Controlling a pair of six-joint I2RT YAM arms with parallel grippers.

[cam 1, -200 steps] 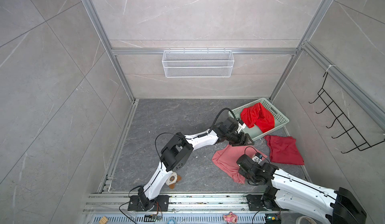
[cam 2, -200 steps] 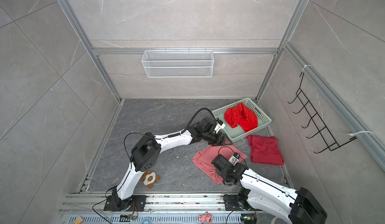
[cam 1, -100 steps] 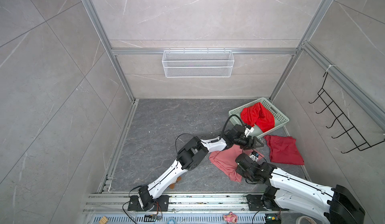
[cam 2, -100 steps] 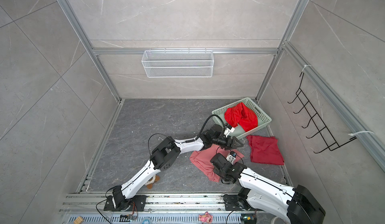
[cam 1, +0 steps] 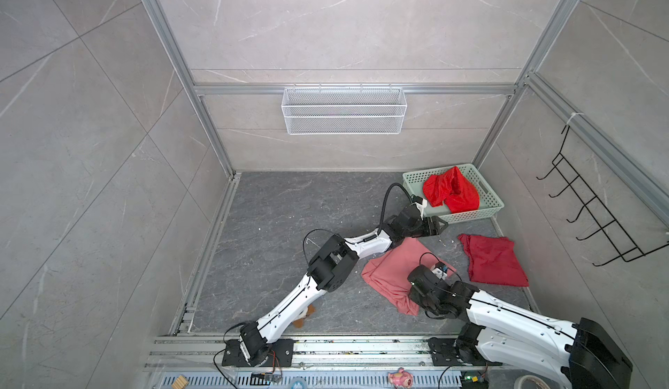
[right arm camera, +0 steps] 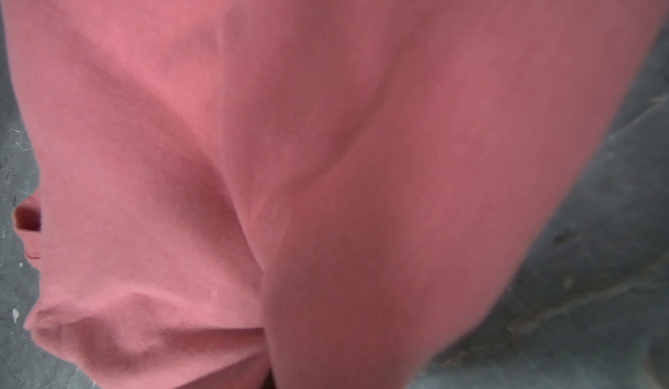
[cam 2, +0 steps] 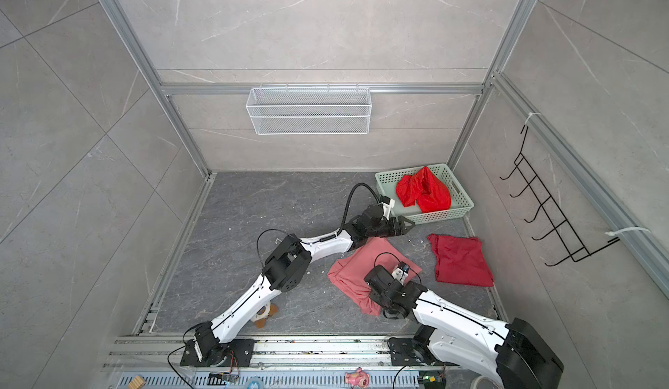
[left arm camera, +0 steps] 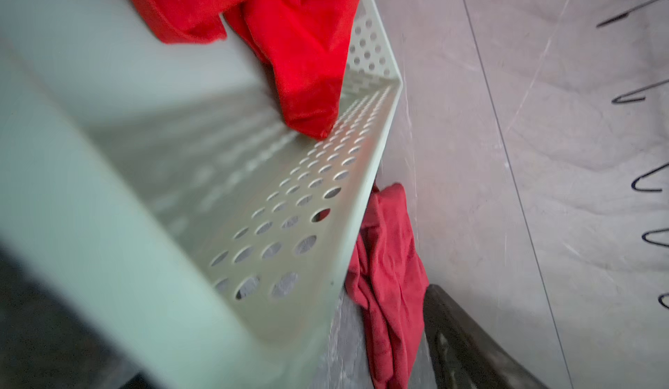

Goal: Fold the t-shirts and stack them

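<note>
The bright scarlet t-shirt (cam 1: 450, 191) (cam 2: 423, 191) (left arm camera: 300, 43) lies bunched in the pale green basket (cam 1: 474, 218) (cam 2: 441, 218) (left arm camera: 289, 206). The dark crimson t-shirt (cam 1: 492, 260) (cam 2: 459, 260) (left arm camera: 391, 260) lies on the floor in front of the basket. My left gripper (cam 1: 440, 226) (cam 2: 407, 224) (left arm camera: 253, 351) is open at the basket's near corner, its jaws both outside the basket. The salmon-pink t-shirt (cam 1: 391, 271) (cam 2: 356, 271) (right arm camera: 325, 151) lies rumpled mid-floor. My right gripper (cam 1: 412, 293) (cam 2: 373, 289) is shut on it, its fingers hidden by cloth.
A brown-and-white plush toy (cam 1: 304, 318) (cam 2: 264, 313) lies under the left arm near the front rail. A white wire basket (cam 1: 344, 110) hangs on the back wall. A black hook rack (cam 1: 597, 209) is on the right wall. The basket stands in the far right corner.
My left arm has moved toward the back wall from the pink t-shirt's far edge to the basket's near corner. The pink t-shirt has shifted and bunched a little under my right gripper.
</note>
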